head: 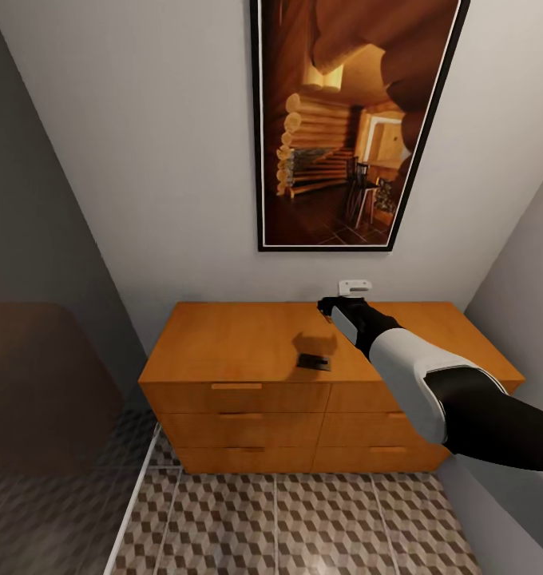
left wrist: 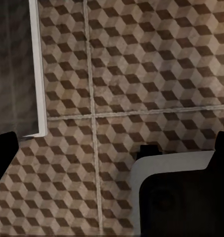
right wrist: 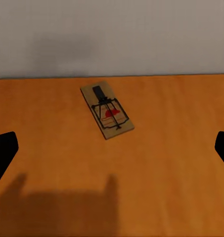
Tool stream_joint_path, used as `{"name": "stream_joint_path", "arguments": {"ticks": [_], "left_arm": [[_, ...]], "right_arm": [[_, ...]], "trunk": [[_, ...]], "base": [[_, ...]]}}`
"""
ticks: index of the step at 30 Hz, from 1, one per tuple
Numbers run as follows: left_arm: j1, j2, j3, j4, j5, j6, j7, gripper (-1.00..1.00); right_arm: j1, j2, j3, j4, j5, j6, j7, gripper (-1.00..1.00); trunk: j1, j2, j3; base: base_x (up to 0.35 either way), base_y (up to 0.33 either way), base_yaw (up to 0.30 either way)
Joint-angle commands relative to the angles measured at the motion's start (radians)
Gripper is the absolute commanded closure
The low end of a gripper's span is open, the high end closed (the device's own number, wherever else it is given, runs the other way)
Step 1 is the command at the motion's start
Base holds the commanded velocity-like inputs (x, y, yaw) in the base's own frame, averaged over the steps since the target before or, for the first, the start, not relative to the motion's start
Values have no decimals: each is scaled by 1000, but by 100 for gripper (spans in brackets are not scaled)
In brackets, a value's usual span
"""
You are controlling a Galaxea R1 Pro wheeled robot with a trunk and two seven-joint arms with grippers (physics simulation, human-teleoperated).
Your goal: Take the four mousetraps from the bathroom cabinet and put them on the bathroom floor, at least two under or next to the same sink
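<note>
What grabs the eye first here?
The big framed cabin picture on the wall above the orange cabinet. Next, the right arm reaching over the cabinet top, its open gripper above one of two mousetraps lying flat there. Below, the cube-patterned floor.

I can't read a single word, number or brand from any of my cameras. One mousetrap [right wrist: 107, 112] lying flat on the cabinet [head: 247, 339] top carries a red mark on its board, but from my right wrist camera it is only a red blot, with no letters I can make out. The framed picture [head: 351, 120] on the wall above the cabinet shows a log-cabin interior with no caption or signature I can make out.
</note>
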Motion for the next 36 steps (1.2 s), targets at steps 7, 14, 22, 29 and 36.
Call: {"name": "stream_joint_path", "arguments": {"ticks": [7,14,22,29,36], "left_arm": [[8,3,-9,3,5,-5,2,-100],[10,3,-9,3,5,-4,3,-100],[10,3,-9,3,5,-4,3,-100],[11,3,-8,3,5,-4,3,-100],[11,3,-9,3,5,-4,4,-100]], "right_arm": [[0,-1,9,-2,-11,6,-5,-100],[0,-1,9,-2,-10,6,-5,-100],[0,-3,8,-2,-9,6,-5,-100],[-1,-3,8,-2,-9,6,-5,-100],[0,-3,8,-2,-8,6,-5,-100]], "trunk": [[1,-2,-2],[1,-2,-3],[1,-2,-10],[1,-2,-19],[1,-2,-30]], "base": [[39,0,0],[186,0,0],[247,0,0],[101,0,0],[17,0,0]]}}
